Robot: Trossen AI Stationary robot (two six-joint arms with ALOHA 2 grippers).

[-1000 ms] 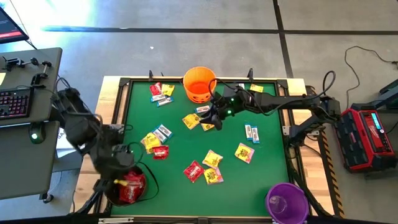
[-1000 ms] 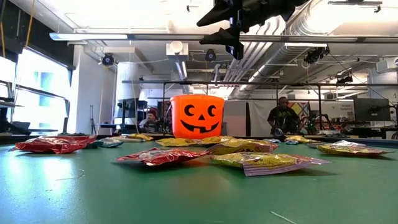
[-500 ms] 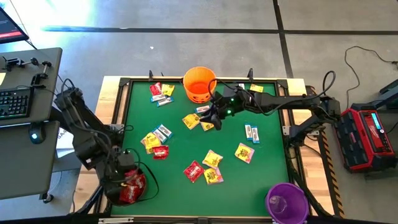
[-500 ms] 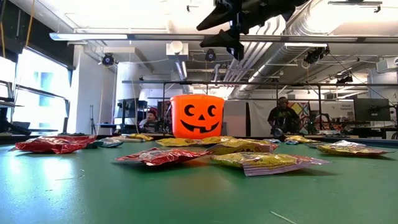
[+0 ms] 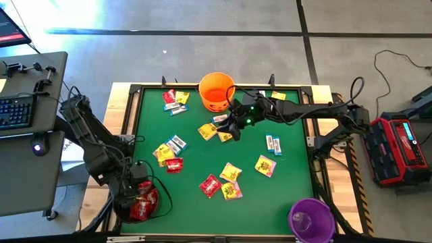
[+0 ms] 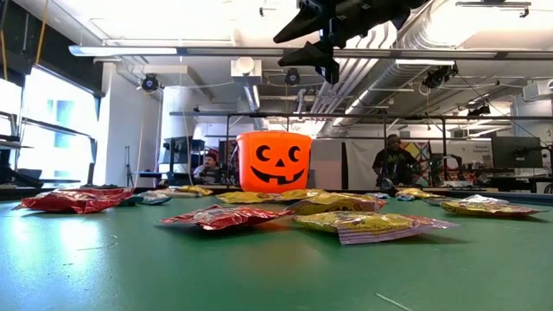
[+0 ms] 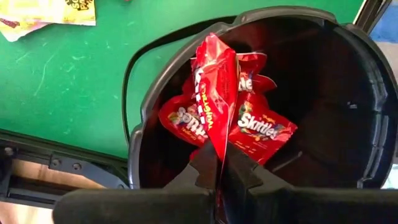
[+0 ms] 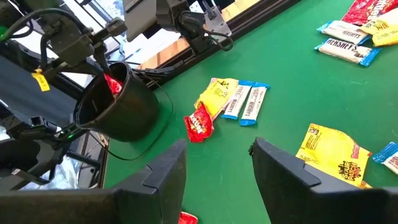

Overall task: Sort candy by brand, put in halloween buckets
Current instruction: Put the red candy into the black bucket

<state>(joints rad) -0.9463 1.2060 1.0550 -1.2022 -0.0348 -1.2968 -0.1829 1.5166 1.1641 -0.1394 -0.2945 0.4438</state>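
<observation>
The black bucket (image 5: pixel 140 204) stands at the table's near-left corner with red packets (image 7: pixel 258 127) lying in it. My left gripper (image 7: pixel 217 171) is over its mouth, shut on one more red packet (image 7: pixel 214 93). My right gripper (image 5: pixel 229 129) hangs open above the table's middle, just near of the orange bucket (image 5: pixel 217 91), over a yellow packet (image 5: pixel 207 131). It touches nothing, and it also shows high in the low view (image 6: pixel 315 53). Yellow (image 5: pixel 230 173), red (image 5: pixel 210 185) and white-blue candy (image 5: pixel 273 144) lies flat on the green mat. The purple bucket (image 5: pixel 312 219) stands at the near-right corner. My left gripper pinches the red packet by one end (image 7: pixel 217 148) between its two fingers, coming from above and pointing down into the black bucket. The packet reaches edge-on from the fingers into the bucket's mouth. Whether its free end (image 7: pixel 211 43) touches the packets below, I cannot tell.
The table has a raised black rim (image 5: pixel 135 108). A desk with a keyboard (image 5: pixel 15 111) stands to the left and a red box (image 5: pixel 401 145) to the right. People show in the room behind, in the low view (image 6: pixel 390 162). Bare mat lies around the near middle (image 5: pixel 263 202).
My left arm has stretched out, and its gripper has moved down over the black bucket, staying shut on the red packet. My right arm has kept still.
</observation>
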